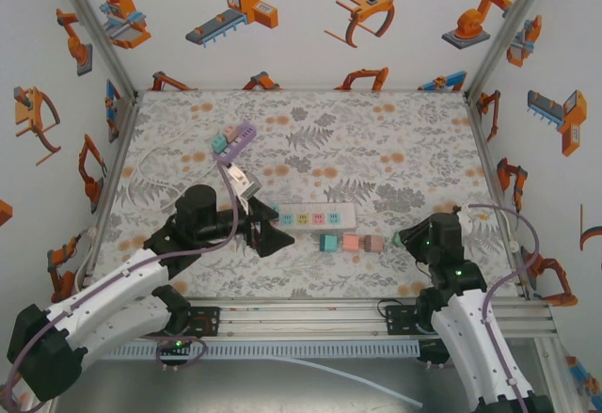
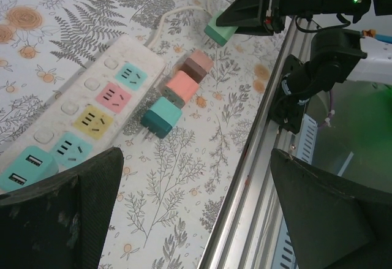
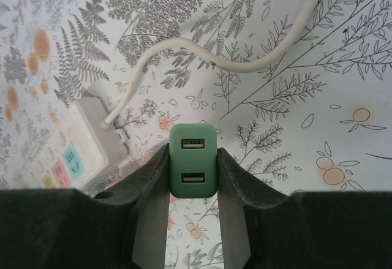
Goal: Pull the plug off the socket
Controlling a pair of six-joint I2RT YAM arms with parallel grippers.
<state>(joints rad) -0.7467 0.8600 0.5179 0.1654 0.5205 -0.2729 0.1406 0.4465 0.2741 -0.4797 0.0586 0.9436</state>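
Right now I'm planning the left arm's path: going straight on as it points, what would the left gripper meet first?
Probably the right gripper, straight ahead of the open left gripper. Height is unclear; it might pass over.

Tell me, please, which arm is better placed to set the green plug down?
Right, I'd say: the right jaws are shut on the green plug, beside the three loose plugs; the left jaws stand open and empty at the power strip's other end.

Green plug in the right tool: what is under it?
Below the green plug, gripped by the right tool, lies floral tablecloth. The plug's prongs are hidden.
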